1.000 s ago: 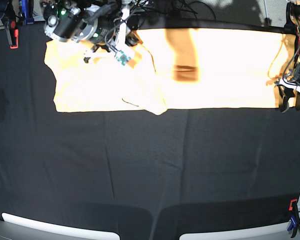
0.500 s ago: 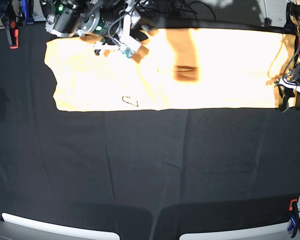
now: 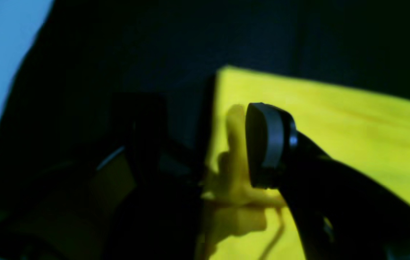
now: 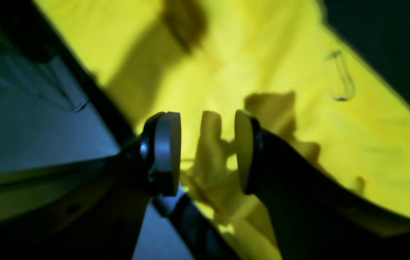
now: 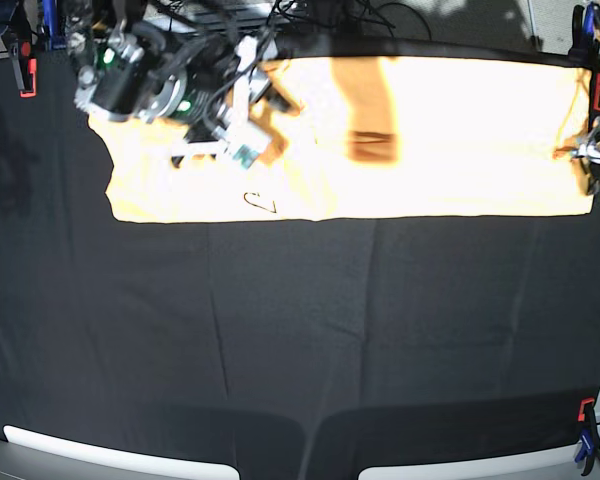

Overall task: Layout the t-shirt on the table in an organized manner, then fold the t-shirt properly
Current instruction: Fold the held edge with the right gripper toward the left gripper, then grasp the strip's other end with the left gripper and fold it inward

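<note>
The pale yellow t-shirt [image 5: 450, 140] lies as a long flat strip across the far side of the black table [image 5: 300, 340], with a thin dark scribble mark [image 5: 260, 202] near its front edge. My right gripper [image 5: 255, 125] hovers over the shirt's left part. In the right wrist view this right gripper [image 4: 205, 151] is open, and shirt cloth [image 4: 210, 144] lying well below shows between the pads. My left gripper [image 5: 586, 165] is at the shirt's right end. It shows open in its wrist view [image 3: 205, 144], with the shirt's edge [image 3: 233, 144] between its fingers.
A red clamp [image 5: 27, 75] grips the table's left edge, and a red and blue clamp [image 5: 586, 425] sits at the front right. Cables and arm bases crowd the far edge. White panels [image 5: 110, 455] border the front edge.
My right gripper opened and let go of the shirt's folded flap, which now lies flat, then shifted slightly toward the front. The left arm drew back, and the shirt's right end lies about where it was.
</note>
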Tool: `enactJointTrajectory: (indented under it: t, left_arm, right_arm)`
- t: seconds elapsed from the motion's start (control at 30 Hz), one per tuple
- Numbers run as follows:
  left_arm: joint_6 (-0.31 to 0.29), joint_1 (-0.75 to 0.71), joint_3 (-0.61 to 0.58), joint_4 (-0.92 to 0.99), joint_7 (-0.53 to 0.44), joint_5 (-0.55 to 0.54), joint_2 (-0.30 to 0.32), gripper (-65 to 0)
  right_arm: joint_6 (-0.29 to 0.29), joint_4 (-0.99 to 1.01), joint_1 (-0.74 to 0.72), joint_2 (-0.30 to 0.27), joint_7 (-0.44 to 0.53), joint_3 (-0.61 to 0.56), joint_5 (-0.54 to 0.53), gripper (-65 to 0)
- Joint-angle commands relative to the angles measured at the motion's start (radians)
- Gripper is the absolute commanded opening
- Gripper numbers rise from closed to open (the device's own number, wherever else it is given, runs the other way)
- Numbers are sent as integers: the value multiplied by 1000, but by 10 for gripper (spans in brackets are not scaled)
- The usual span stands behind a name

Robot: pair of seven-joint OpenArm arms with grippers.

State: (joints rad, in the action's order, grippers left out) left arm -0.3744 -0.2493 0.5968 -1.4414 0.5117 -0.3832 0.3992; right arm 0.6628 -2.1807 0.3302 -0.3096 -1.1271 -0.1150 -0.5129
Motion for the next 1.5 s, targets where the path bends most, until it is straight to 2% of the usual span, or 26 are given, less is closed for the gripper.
enactJointTrajectory:
  t: [0.0,0.03,0.13,0.2,0.3,0.4,0.5,0.57,0.63,0.77,0.83,1.0,1.1,1.23,1.33,1.47]
  left_arm:
    - [-3,2,17,-19,-1,-11,22,-310]
    - [-5,-1,22,-19,15,-11,23,-310]
    - [-62,-12,24,-18,38,-55,22,-310]
    - [-63,-17,23,-15,67,-94,22,-311]
    - [-63,-17,23,28,72,-93,22,-311]
    - [-66,-17,23,100,72,-126,22,-311]
    - [-150,-17,23,159,77,-214,22,-311]
    - [-198,-17,23,172,116,-278,22,-316]
    - [-241,-17,23,172,166,-329,22,-371]
    - [-289,-17,23,172,219,-362,22,-540]
    - [-288,-16,24,172,212,-362,23,-650]
    - [-288,-11,24,171,140,-359,24,-650]
    - [-283,16,24,156,139,-272,35,-650]
    - [-159,76,24,123,140,-108,51,-650]
    - [-129,104,23,80,176,-26,53,-650]
    - [-129,89,23,-41,303,-18,44,-650]
  right_arm:
    - [10,-19,-14,-3,13,21,-13,-411]
    - [10,-19,-21,-3,13,39,-15,-411]
    - [10,-19,-45,-3,28,95,-16,-411]
    - [10,-19,-60,-4,27,129,-15,-411]
    - [10,-19,-68,-4,27,175,-24,-411]
    - [10,-19,-67,-4,27,217,-79,-411]
    - [10,-19,-68,-4,27,248,-130,-411]
    - [10,-19,-68,-4,27,260,-151,-411]
    - [10,-19,-68,-4,27,264,-153,-411]
    - [10,-19,-68,-4,27,266,-153,-411]
    - [10,-19,-68,-4,27,266,-153,-411]
    - [11,-19,-68,-4,39,266,-146,-411]
    - [11,-19,-70,-4,94,266,-95,-411]
    - [10,-18,-79,-4,97,266,-72,-411]
    - [10,-18,-78,-4,94,266,-70,-411]
    - [10,-18,-78,-4,93,266,-66,-411]
